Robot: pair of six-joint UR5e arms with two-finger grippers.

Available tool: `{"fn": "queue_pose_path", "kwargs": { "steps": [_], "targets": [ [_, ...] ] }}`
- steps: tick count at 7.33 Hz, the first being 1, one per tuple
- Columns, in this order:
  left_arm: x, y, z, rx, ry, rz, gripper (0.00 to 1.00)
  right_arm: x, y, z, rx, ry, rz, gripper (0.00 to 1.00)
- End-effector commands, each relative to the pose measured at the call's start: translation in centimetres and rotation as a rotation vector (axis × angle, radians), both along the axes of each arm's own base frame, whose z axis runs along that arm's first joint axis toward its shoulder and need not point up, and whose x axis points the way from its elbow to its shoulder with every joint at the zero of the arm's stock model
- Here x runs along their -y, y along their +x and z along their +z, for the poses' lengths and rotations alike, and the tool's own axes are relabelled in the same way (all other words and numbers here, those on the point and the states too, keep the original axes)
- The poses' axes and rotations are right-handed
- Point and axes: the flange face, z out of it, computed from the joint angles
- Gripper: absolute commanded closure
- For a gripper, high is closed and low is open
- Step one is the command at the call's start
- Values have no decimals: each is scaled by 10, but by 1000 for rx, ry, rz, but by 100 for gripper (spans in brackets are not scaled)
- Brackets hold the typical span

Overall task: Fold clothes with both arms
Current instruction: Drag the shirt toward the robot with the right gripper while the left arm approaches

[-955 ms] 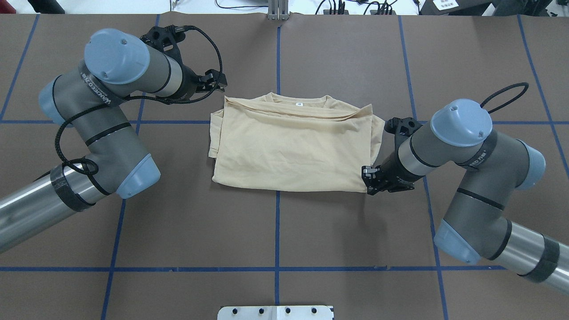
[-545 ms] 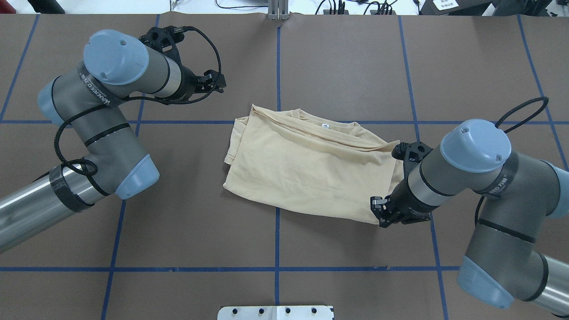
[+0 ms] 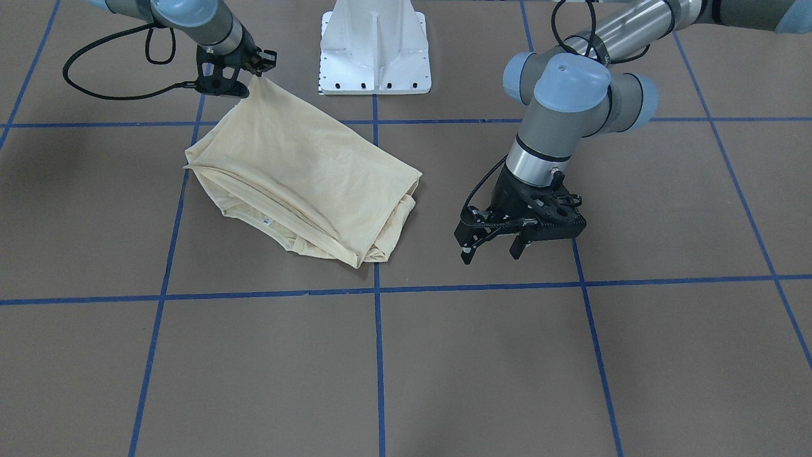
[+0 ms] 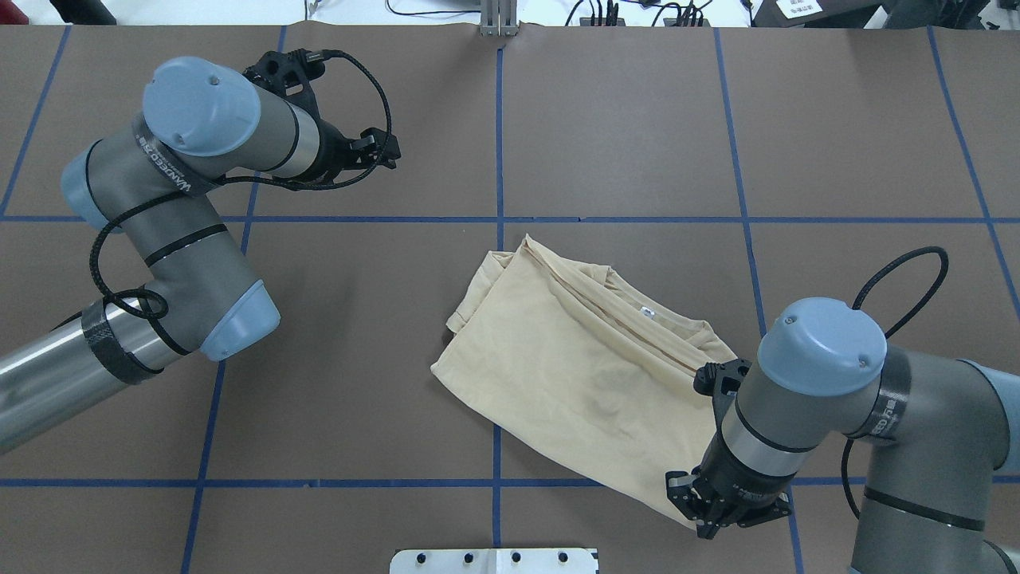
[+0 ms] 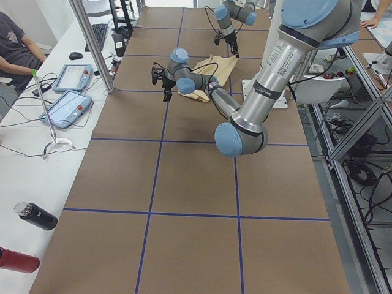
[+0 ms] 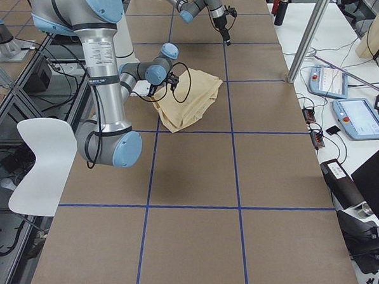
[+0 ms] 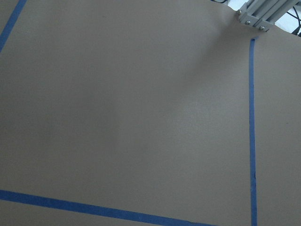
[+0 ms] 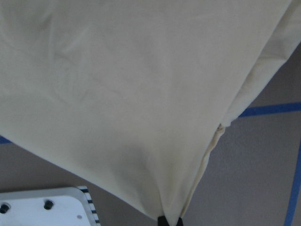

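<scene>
While the right gripper (image 4: 709, 522) clamps a shirt corner, the left gripper (image 3: 491, 254) hangs open

Where the right gripper's fingers meet, they are pinched tight on one corner of the pale cream T-shirt (image 4: 574, 375). From that pinch the folded cloth fans out and away across the brown table (image 4: 637, 119), lying at a slant to the blue tape lines (image 4: 498, 119). Look at the right wrist view: fabric fills nearly everything ahead of the fingers. It narrows to a point right at the black fingertip (image 8: 163, 220) on the bottom edge, with a white base plate (image 8: 42, 202) just off to one side. From the front-facing camera the held corner sits raised at the gripper, and the rest of the shirt drapes down from it onto the table. The collar runs along the shirt's edge beyond the right gripper, on the side away from the robot, and the small white neck label (image 4: 647, 312) shows there. Now over to the left gripper: fingers clearly spread apart, pointing down above the table. The shirt lies off to its side, its nearest folded end apart from the fingers and not touching them. Under this gripper the left wrist view gives only brown surface and blue tape
</scene>
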Motion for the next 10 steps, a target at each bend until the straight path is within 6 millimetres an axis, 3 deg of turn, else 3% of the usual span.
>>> {"fn": "queue_pose_path", "kwargs": {
  "steps": [1,2,3,4,6,8,10],
  "targets": [
    [-3,-1,1,-2,2,3,1,-14,-4,1,-39,-29,-22,1],
    [-8,-2,-4,-14,9,11,1,-7,-2,-1,-33,-25,-5,0],
    [-37,3,-9,-36,18,49,1,15,7,-4,-15,-3,37,0],
    [-77,11,-13,-83,-16,75,1,45,19,-21,26,29,93,0],
    [-148,68,-23,-155,-144,132,1,98,42,-50,101,134,166,0],
    [-211,123,-28,-150,-132,165,1,133,37,-62,81,203,258,0],
    [-221,133,-28,-145,-130,187,1,140,37,-64,69,235,286,0]
  ]
}}
